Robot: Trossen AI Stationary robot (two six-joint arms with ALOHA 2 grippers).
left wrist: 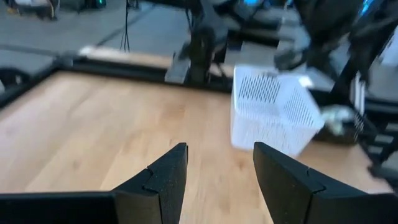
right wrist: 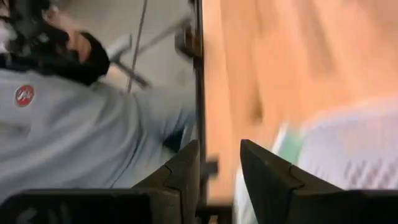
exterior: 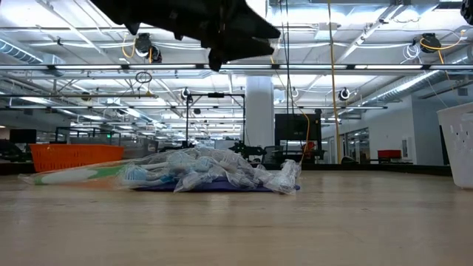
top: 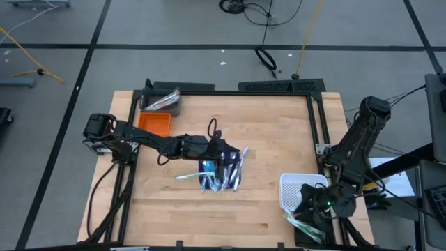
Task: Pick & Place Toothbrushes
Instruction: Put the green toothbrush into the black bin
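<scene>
A pile of wrapped toothbrushes [top: 219, 174] [exterior: 214, 174] lies on a dark blue mat at the table's middle, and one green-and-white brush sticks out to the pile's left. My left gripper [top: 228, 157] [left wrist: 219, 165] hovers open just above the pile's far side, well clear of it in the low view. My right gripper [top: 310, 209] [right wrist: 219, 168] is open at the near right corner beside the white mesh basket [top: 294, 188] [left wrist: 273, 115]. A green-and-white wrapped toothbrush [top: 304, 224] [right wrist: 286, 140] lies by the basket's near side.
An orange tray [top: 154, 123] [exterior: 74, 155] and a dark bin holding wrapped packets [top: 162, 102] stand at the far left corner. A black frame rail [top: 317, 132] edges the table. A person in grey [right wrist: 68, 137] is beyond the near right edge. Bare wood [top: 174, 209] lies toward the near edge.
</scene>
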